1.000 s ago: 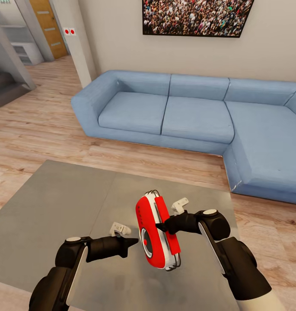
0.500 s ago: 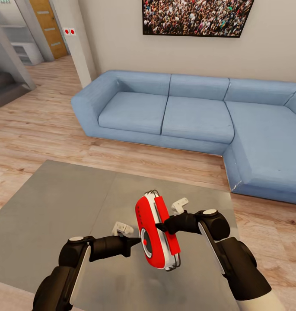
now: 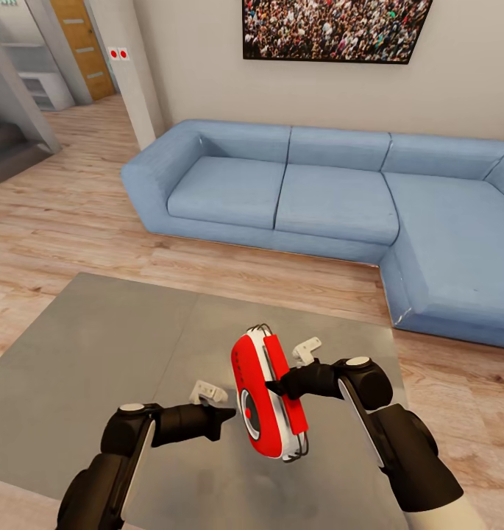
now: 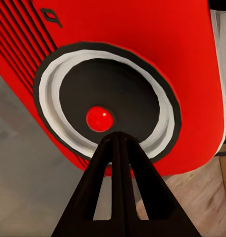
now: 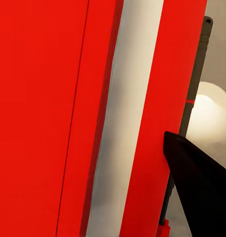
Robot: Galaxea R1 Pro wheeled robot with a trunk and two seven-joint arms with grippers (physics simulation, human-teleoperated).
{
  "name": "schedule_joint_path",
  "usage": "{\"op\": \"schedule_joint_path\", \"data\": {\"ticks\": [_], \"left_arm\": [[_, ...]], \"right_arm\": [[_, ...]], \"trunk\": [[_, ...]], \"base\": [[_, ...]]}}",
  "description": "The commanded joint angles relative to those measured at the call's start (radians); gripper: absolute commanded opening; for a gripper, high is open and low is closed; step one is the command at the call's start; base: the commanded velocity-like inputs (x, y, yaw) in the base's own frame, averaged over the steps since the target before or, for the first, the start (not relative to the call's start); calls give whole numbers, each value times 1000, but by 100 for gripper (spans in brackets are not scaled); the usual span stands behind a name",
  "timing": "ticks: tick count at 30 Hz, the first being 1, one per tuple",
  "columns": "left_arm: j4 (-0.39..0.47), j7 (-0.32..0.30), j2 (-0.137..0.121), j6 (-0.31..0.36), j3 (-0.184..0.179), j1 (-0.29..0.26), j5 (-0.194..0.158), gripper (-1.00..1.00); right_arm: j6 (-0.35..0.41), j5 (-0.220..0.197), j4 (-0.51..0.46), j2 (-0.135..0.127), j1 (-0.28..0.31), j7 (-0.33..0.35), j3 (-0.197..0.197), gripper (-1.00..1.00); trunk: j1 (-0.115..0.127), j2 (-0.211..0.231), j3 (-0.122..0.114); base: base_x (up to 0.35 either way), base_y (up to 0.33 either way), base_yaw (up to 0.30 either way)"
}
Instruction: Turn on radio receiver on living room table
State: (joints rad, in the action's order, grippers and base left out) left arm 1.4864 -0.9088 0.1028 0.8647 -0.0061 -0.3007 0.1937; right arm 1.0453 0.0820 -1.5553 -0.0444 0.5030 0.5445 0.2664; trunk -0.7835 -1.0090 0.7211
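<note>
Radio [image 3: 265, 397] held upright above table [image 3: 97, 353], pinched by right gripper [image 3: 275, 388]. Left gripper [image 3: 226, 414], fingers pressed together, has crept toward the dial [image 4: 108, 106]; light shows red, so not yet on.

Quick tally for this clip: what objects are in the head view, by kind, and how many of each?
Radio receiver: 1
Table: 1
Sofa: 1
Wall picture: 1
Door: 1
Grippers: 2, left gripper and right gripper
Total: 7
</note>
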Motion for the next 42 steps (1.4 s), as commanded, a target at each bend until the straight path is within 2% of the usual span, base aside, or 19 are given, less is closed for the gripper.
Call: {"op": "schedule_joint_path", "data": {"ticks": [1, 6, 13, 16, 19, 22, 42], "left_arm": [[-2, 0, 1, 0, 0, 0, 1, -100], [-16, 31, 4, -2, 0, -1, 6, -100], [-22, 36, 8, -14, 0, -2, 6, -100], [-57, 36, 19, -35, 0, -28, 5, -100], [-145, 37, 33, -47, 0, -81, 5, -100], [-181, 37, 43, -67, 0, -101, 6, -100], [-238, 38, 51, -79, -2, -106, 7, -100]], "right_arm": [[2, -10, 0, 0, 0, 0, 0, -100], [2, -10, 0, 1, 0, 0, 1, -100], [2, -10, 0, 1, 0, 0, 1, -100], [2, -10, 0, 0, 0, 0, 2, -100], [2, -10, 0, 0, 0, 0, 2, -100], [2, -10, 0, -2, 0, 0, 3, -100], [2, -10, 0, -3, 0, 0, 3, -100]], "trunk": [[0, 0, 0], [0, 0, 0], [0, 0, 0], [0, 0, 0], [0, 0, 0], [0, 0, 0], [0, 0, 0]], "base": [[0, 0, 0], [0, 0, 0], [0, 0, 0], [0, 0, 0], [0, 0, 0], [0, 0, 0], [0, 0, 0]]}}
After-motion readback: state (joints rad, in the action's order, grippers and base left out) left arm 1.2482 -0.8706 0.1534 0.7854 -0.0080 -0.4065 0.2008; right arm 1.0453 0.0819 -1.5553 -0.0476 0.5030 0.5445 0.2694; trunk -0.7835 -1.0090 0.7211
